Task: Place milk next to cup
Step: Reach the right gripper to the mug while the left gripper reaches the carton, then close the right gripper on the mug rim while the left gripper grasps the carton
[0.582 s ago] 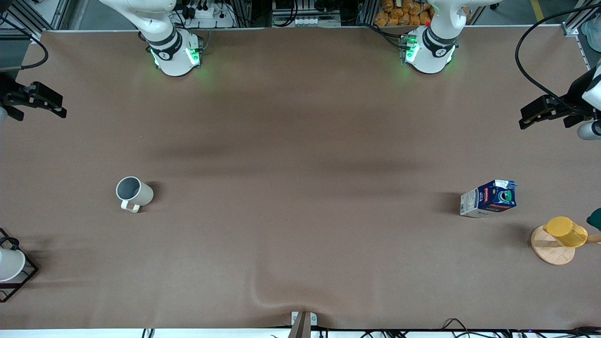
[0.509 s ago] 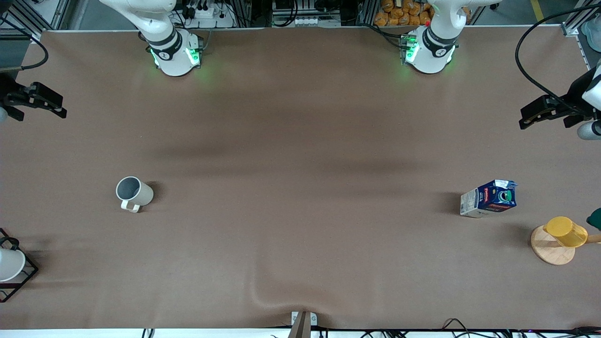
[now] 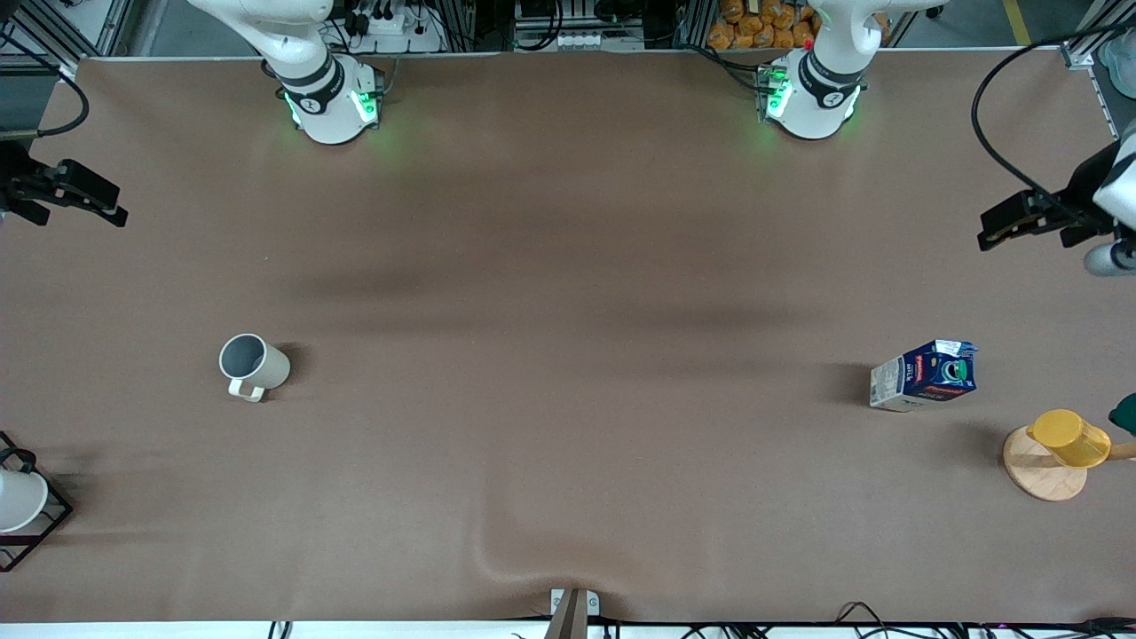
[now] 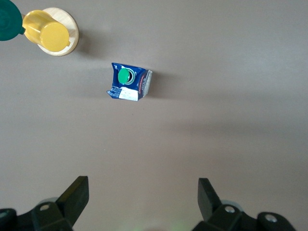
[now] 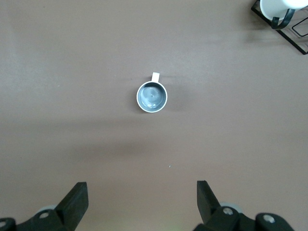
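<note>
The milk (image 3: 925,375), a dark blue carton with white sides, stands upright toward the left arm's end of the table. In the left wrist view the milk (image 4: 129,82) shows its green round mark. The off-white cup (image 3: 253,364) stands upright toward the right arm's end, with its handle turned to the front camera. The right wrist view looks down into the cup's (image 5: 152,96) grey inside. My left gripper (image 3: 1003,226) (image 4: 143,197) hangs open high over bare table near that end's edge. My right gripper (image 3: 89,200) (image 5: 142,199) hangs open over the table's edge at the right arm's end. Both are empty.
A translucent yellow cup (image 3: 1069,437) lies on a round wooden stand (image 3: 1043,475), nearer the front camera than the milk. A green object (image 3: 1125,413) shows at the edge beside it. A white cup in a black wire frame (image 3: 22,501) sits at the corner nearer the camera than the mug.
The left gripper has edged slightly toward the milk, and the right gripper has barely shifted. The milk and cup have not moved.
</note>
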Motion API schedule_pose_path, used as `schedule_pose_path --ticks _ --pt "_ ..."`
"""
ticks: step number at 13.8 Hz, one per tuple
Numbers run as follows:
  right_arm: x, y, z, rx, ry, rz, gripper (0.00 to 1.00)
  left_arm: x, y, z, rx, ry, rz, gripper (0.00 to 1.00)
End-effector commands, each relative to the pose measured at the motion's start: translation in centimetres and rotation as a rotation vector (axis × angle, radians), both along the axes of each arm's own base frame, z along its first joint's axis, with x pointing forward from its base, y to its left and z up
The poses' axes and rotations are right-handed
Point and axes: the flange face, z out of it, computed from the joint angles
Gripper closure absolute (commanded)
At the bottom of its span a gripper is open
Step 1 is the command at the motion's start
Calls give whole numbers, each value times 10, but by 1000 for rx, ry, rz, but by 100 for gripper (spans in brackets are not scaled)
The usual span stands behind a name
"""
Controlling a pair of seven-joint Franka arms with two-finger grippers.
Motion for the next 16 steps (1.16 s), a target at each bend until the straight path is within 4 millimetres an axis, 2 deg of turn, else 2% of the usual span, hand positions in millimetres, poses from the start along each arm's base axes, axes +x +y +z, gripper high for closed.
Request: schedule_pose_path --ticks 1,3,5,6,8,11,13,16 --pt "17 -1 -25 13 42 -9 0 33 17 -46 62 3 -1 0" --pt "42 -9 -67 -2 81 3 0 46 30 -82 56 14 6 0" --pt "73 -19 -126 -1 95 10 0 48 34 -114 53 3 6 0" --pt "87 -23 -149 2 81 8 0 48 40 -125 54 -8 9 0" --pt "105 -32 -200 13 102 -2 0 50 45 -151 51 -26 10 0" --pt "114 -29 -269 27 164 10 0 48 53 -186 47 -41 1 0" --pt "103 -23 -307 28 153 23 0 46 70 -209 42 -38 -12 0" --pt "90 -21 -336 28 140 30 0 47 79 -225 26 -27 -23 0"
